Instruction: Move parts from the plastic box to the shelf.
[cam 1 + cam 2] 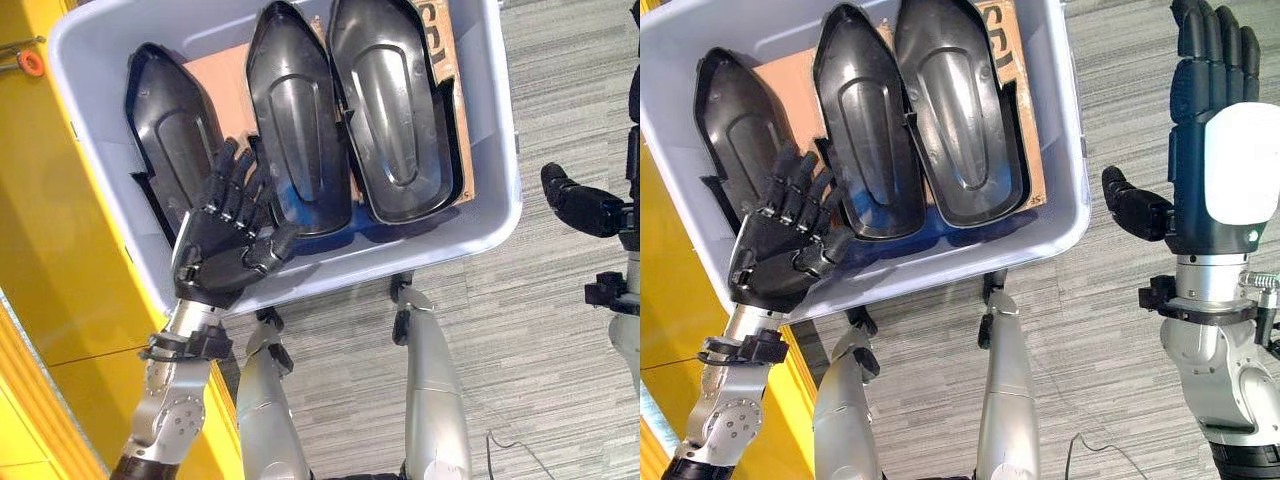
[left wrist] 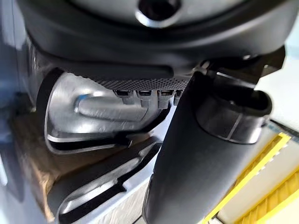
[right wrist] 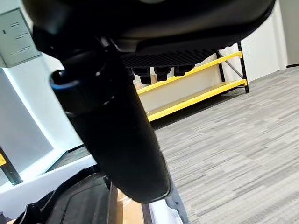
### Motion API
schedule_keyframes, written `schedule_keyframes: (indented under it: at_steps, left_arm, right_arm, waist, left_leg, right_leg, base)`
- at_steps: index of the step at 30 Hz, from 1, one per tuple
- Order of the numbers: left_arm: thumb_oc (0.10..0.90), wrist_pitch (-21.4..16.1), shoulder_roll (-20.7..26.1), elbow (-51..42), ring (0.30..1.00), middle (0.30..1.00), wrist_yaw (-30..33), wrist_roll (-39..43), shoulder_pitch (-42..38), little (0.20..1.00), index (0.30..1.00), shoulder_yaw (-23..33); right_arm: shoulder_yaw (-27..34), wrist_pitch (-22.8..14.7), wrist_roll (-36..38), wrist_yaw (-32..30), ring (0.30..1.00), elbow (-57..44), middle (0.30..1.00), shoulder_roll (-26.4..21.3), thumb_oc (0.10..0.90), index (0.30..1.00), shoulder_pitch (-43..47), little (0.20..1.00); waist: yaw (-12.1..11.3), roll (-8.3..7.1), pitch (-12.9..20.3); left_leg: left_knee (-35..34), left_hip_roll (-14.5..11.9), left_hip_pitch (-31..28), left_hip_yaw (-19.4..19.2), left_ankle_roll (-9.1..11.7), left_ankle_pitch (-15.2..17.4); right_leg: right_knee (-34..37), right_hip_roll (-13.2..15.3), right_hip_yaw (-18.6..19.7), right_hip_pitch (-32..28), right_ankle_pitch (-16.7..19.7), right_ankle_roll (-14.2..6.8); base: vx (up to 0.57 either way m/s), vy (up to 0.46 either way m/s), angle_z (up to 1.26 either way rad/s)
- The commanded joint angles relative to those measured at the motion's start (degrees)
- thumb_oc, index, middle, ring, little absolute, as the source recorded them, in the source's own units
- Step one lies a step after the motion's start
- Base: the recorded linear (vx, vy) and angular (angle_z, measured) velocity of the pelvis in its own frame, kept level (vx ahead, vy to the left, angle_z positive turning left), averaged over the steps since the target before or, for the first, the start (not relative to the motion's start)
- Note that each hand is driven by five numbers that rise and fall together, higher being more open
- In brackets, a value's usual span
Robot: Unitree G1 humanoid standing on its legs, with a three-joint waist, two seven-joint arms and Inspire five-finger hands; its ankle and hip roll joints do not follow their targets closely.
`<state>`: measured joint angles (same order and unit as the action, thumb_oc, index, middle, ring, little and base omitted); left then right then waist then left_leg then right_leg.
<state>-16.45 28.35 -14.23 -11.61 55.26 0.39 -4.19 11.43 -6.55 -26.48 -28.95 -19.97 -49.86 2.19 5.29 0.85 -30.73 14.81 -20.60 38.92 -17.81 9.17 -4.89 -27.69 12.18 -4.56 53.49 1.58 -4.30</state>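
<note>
Parts of black moulded plastic, three long shells, lie side by side in the pale plastic box (image 1: pixel 480 215) in the left eye view: the left part (image 1: pixel 165 110), the middle part (image 1: pixel 295 120) and the right part (image 1: pixel 395 110), over a sheet of brown cardboard (image 1: pixel 222 75). The left hand (image 1: pixel 215 255) reaches over the box's near wall, fingers spread and nearly straight, held above the left part and the middle one's edge, curled round nothing. A yellow shelf (image 1: pixel 50 270) stands just beside the box on the robot's left, on a grey striped carpet (image 1: pixel 540 330). In the right eye view the right hand (image 1: pixel 1215 140) is raised beside the box, well apart from it, fingers straight, thumb standing out, holding nothing. The left wrist view looks past the thumb (image 2: pixel 205 154) at two parts on the cardboard. The right wrist view shows its own thumb (image 3: pixel 112 126), short fingertips, a part's corner by the box rim and distant yellow racking (image 3: pixel 196 93).
</note>
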Motion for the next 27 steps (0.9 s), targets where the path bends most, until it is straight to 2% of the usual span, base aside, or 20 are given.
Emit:
schedule_keyframes:
  at_steps: [1, 3, 5, 6, 7, 8, 10, 11, 12, 13, 14, 15, 16, 17, 19, 20, 21, 22, 23, 27]
  left_arm:
    - [0.9, -6.6, 1.4, -6.6, 1.0, 1.0, -0.8, -0.3, 0.1, 1.0, 1.0, 2.0]
    - [0.9, -7.3, 1.3, -6.4, 1.0, 1.0, -1.1, 0.3, 0.5, 1.0, 1.0, 2.3]
    - [0.9, -5.8, 1.0, -6.1, 1.0, 1.0, -1.8, -1.2, 0.7, 1.0, 1.0, 1.6]
    - [0.9, -4.9, 1.7, -6.1, 1.0, 1.0, -0.5, -0.8, 0.7, 1.0, 1.0, 1.7]
    - [0.9, -4.1, 2.1, -6.1, 1.0, 1.0, 1.5, -0.6, 0.7, 1.0, 1.0, 1.8]
    - [0.9, -4.1, 2.9, -5.7, 1.0, 1.0, 3.1, -1.9, 0.8, 1.0, 1.0, 2.2]
    - [0.9, -4.9, 2.9, -5.4, 1.0, 1.0, 4.5, -1.9, 1.2, 1.0, 1.0, 2.0]
    - [0.9, -1.4, 3.4, -4.8, 1.0, 1.0, 5.2, -0.3, 1.4, 1.0, 1.0, 2.0]
    - [0.9, 1.0, 3.7, -4.3, 1.0, 1.0, 6.0, -1.3, 1.4, 1.0, 1.0, 2.2]
    - [0.9, 1.4, 3.6, -3.2, 1.0, 1.0, 5.4, -4.5, 0.8, 1.0, 1.0, 1.5]
    - [0.9, 0.4, 2.5, -3.3, 1.0, 1.0, 3.1, -4.5, 2.3, 1.0, 1.0, 1.0]
    - [0.9, -0.3, 2.7, -3.5, 1.0, 1.0, 1.6, -1.6, 4.1, 1.0, 1.0, 1.9]
    - [0.9, -1.7, 2.9, -3.7, 1.0, 1.0, 0.5, 1.2, 6.3, 1.0, 1.0, 2.9]
    - [0.9, -4.3, 2.3, -3.2, 1.0, 1.0, -0.6, 3.8, 8.2, 1.0, 1.0, 3.3]
    - [0.9, -5.2, 2.0, -3.1, 1.0, 1.0, -1.1, 5.1, 8.4, 1.0, 1.0, 3.3]
    - [0.9, -5.3, 1.1, -2.5, 1.0, 1.0, -2.6, 5.2, 9.0, 1.0, 1.0, 3.4]
    - [0.9, -5.5, 0.6, -2.1, 1.0, 1.0, -3.3, 4.7, 9.2, 1.0, 1.0, 3.0]
    - [0.9, -5.8, 0.1, -1.4, 1.0, 1.0, -4.4, 4.3, 9.0, 1.0, 1.0, 2.5]
    - [0.9, -6.2, 0.0, -0.7, 1.0, 1.0, -5.0, 4.4, 8.0, 1.0, 1.0, 2.0]
    - [0.9, -7.0, 0.0, 0.1, 1.0, 1.0, -6.2, 3.3, 7.1, 1.0, 1.0, -0.3]
  right_arm:
    - [1.7, -7.0, 0.3, -1.2, 1.0, -4.1, 1.0, -1.7, 0.9, 1.0, 7.2, 1.0]
    - [0.5, -8.7, 1.1, -1.7, 1.0, -3.2, 1.0, -2.6, 0.9, 1.0, 8.6, 1.0]
    - [-1.1, -8.0, 1.1, -2.4, 1.0, -3.3, 1.0, -2.5, 0.9, 1.0, 9.0, 1.0]
    - [-2.2, -9.2, 0.8, -1.9, 1.0, -3.1, 1.0, -1.9, 0.9, 1.0, 10.0, 1.0]
    - [-3.5, -10.0, 0.9, -0.5, 1.0, -2.8, 1.0, -1.2, 0.9, 1.0, 11.1, 1.0]
    - [-5.7, -11.8, 1.0, 1.3, 1.0, -2.3, 1.0, -0.2, 0.9, 1.0, 13.7, 1.0]
    - [-7.2, -12.4, 0.1, 2.0, 1.0, -2.0, 1.0, 0.0, 0.9, 1.0, 15.5, 1.0]
    - [-8.3, -9.6, 0.3, 2.3, 1.0, -1.7, 1.0, -0.1, 0.9, 1.0, 16.1, 1.0]
    - [-8.6, -8.3, 1.7, 2.2, 1.0, -1.8, 1.0, -0.3, 0.9, 1.0, 16.1, 1.0]
    - [-9.3, -6.2, 2.0, 0.9, 1.0, -2.1, 1.0, -0.1, 0.9, 1.0, 15.3, 1.0]
    - [-8.7, -7.1, 1.4, -1.1, 1.0, -1.7, 1.0, -0.1, 0.9, 1.0, 12.4, 1.0]
    - [-7.6, -8.8, 0.5, -2.5, 1.0, -2.0, 1.0, 0.1, 0.9, 1.0, 9.6, 1.0]
    - [-6.7, -9.7, -0.3, -2.8, 1.0, -3.3, 1.0, 0.6, 0.9, 1.0, 6.8, 1.0]
    - [-7.0, -11.1, -1.8, -2.3, 1.0, -4.0, 1.0, 1.8, 0.9, 1.0, 5.6, 1.0]
    - [-7.9, -10.9, -2.4, -1.4, 1.0, -4.2, 1.0, 2.3, 0.9, 1.0, 6.8, 1.0]
    - [-8.9, -9.9, -2.6, 0.1, 1.0, -4.2, 1.0, 2.6, 0.9, 1.0, 9.1, 1.0]
    - [-9.4, -9.4, -2.4, 0.4, 1.0, -4.0, 1.0, 2.4, 0.9, 1.0, 10.1, 1.0]
    - [-9.8, -9.0, -1.8, 0.7, 1.0, -3.3, 1.0, 1.8, 0.9, 1.0, 11.6, 1.0]
    - [-9.2, -8.9, -0.8, 1.4, 1.0, -2.9, 1.0, 0.5, 0.9, 1.0, 12.7, 1.0]
    - [-7.5, -9.9, -0.4, -1.5, 1.0, -3.1, 1.0, -1.9, 0.9, 1.0, 10.6, 1.0]
  waist:
    - [-1.1, -2.68, 0.9]
    - [-1.5, -3.23, 0.9]
    - [-1.9, -3.27, 0.9]
    - [-2.5, -3.88, 0.9]
    - [-3.5, -4.48, 0.9]
    - [-6.0, -5.85, 0.9]
    - [-7.6, -5.74, 0.9]
    - [-8.7, -5.32, 0.9]
    - [-9.0, -5.09, 0.9]
    - [-8.9, -5.21, 0.9]
    - [-8.9, -5.25, 0.9]
    - [-8.7, -5.66, 0.9]
    - [-8.8, -5.78, 0.9]
    - [-9.4, -5.8, 0.9]
    - [-10.0, -5.55, 0.9]
    - [-10.1, -5.69, 0.9]
    - [-10.0, -5.67, 0.9]
    - [-9.7, -5.54, 0.9]
    - [-9.1, -5.68, 0.9]
    - [-8.1, -4.51, 0.9]
  left_leg:
    - [12.5, 4.4, 6.0, 10.8, -1.5, 10.8]
    - [17.4, 7.2, 8.4, 13.0, -3.4, 14.7]
    - [19.8, 7.5, 8.2, 13.8, -3.8, 17.6]
    - [21.4, 7.3, 8.8, 13.7, -4.2, 18.9]
    - [22.1, 6.0, 9.1, 13.2, -4.0, 19.2]
    - [22.1, 2.2, 8.8, 10.8, -3.4, 18.3]
    - [21.4, 0.3, 8.7, 10.8, -3.6, 16.8]
    - [21.5, 0.6, 8.5, 11.5, -4.9, 16.7]
    - [21.4, 1.3, 8.4, 12.4, -5.9, 16.6]
    - [20.4, 3.3, 7.3, 14.1, -7.4, 15.9]
    - [18.9, 5.4, 6.0, 15.5, -7.9, 14.4]
    - [18.2, 6.7, 5.6, 15.8, -7.5, 13.8]
    - [16.9, 6.9, 4.9, 16.0, -6.2, 12.5]
    - [14.9, 5.8, 4.9, 16.7, -3.8, 9.6]
    - [12.4, 4.0, 6.0, 17.0, -2.5, 6.1]
    - [7.9, 1.3, 5.4, 16.8, -1.1, 2.5]
    - [6.6, 0.3, 4.7, 16.2, -0.6, 1.7]
    - [5.6, -0.6, 3.6, 14.1, -0.8, 1.6]
    - [7.3, -0.2, 2.8, 12.0, -1.8, 3.9]
    - [7.5, 1.1, 3.4, 10.9, -0.7, 3.7]
  right_leg:
    - [5.3, 0.4, 0.8, -3.3, -0.3, -4.0]
    - [7.4, -0.1, 2.5, -3.4, 1.3, -4.6]
    - [8.0, 0.5, 3.4, -4.6, 1.2, -5.9]
    - [9.0, 1.6, 2.4, -4.9, 2.6, -7.0]
    - [9.3, 3.3, 0.4, -4.7, 3.8, -7.9]
    - [8.0, 6.8, -6.9, -5.9, 4.0, -8.5]
    - [2.7, 7.6, -8.2, -5.5, 3.2, -8.9]
    - [-5.4, 6.3, -6.0, -5.8, -1.3, -7.9]
    - [-9.5, 4.8, -4.5, -6.2, -4.6, -7.1]
    - [-16.7, 0.7, -2.5, -6.9, -10.8, -4.8]
    - [-22.2, -2.7, -1.8, -7.8, -15.9, -2.0]
    - [-20.0, -4.2, -2.6, -9.4, -16.4, -0.8]
    - [-18.6, -4.5, -4.1, -11.2, -16.9, -0.7]
    - [-19.1, -5.1, -5.0, -11.9, -18.0, -0.4]
    - [-19.3, -5.7, -5.6, -10.8, -18.3, 0.2]
    - [-17.9, -6.4, -6.2, -11.0, -18.3, 1.1]
    - [-17.4, -6.5, -6.7, -11.5, -18.4, 1.4]
    - [-16.9, -6.1, -7.7, -11.7, -18.2, 1.7]
    - [-16.7, -4.8, -8.8, -11.0, -17.4, 1.8]
    - [-15.6, -3.2, -9.5, -9.5, -15.5, 1.5]
  base:
    - [-0.17, 0.299, -0.15]
    - [-0.12, 0.212, -0.46]
    - [-0.02, 0.099, -0.91]
    - [-0.04, 0.191, -0.81]
    - [-0.13, 0.277, -0.74]
    - [-0.16, 0.243, -0.44]
    - [-0.22, 0.13, -1.12]
    - [-0.18, -0.045, -1.65]
    - [-0.12, -0.257, -1.38]
    - [-0.08, -0.373, -0.29]
    - [-0.08, -0.463, 0.09]
    - [-0.03, -0.42, 0.59]
    - [-0.03, -0.397, 1.0]
    - [-0.03, -0.278, 0.98]
    - [-0.08, -0.205, 0.32]
    - [-0.1, -0.251, 0.0]
    - [-0.14, -0.291, 0.01]
    - [-0.2, -0.246, 0.12]
    - [-0.18, -0.175, 0.21]
    - [-0.15, -0.076, 0.5]
